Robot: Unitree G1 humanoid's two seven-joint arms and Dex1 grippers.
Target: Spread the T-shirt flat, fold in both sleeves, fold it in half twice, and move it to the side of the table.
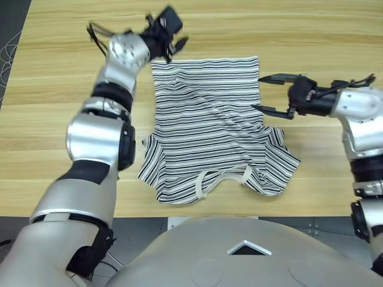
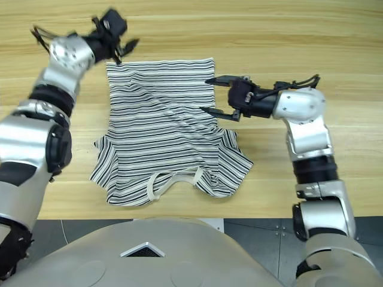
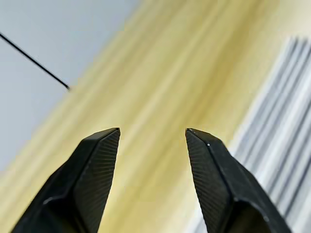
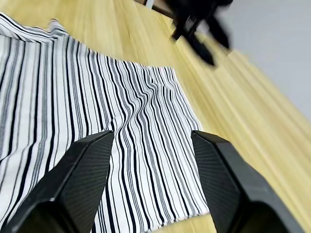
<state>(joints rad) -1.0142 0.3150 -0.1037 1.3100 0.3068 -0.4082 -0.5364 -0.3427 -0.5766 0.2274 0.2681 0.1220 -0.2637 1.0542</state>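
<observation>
A black-and-white striped T-shirt (image 1: pixel 206 125) lies spread on the wooden table (image 1: pixel 54 119), collar toward the near edge, hem at the far side, with some wrinkles across the middle. My left gripper (image 1: pixel 173 46) hovers open just beyond the hem's far left corner, above bare wood (image 3: pixel 160 160). At the shirt's right edge, near the hem, my right gripper (image 1: pixel 263 92) stands open with its fingers spanning the cloth edge (image 4: pixel 146 145). Nothing is held in either one.
Bare table stretches to the left, right and far side of the shirt. The near table edge (image 1: pixel 143 216) runs just below the collar. A grey floor (image 1: pixel 9 36) lies past the table's left end.
</observation>
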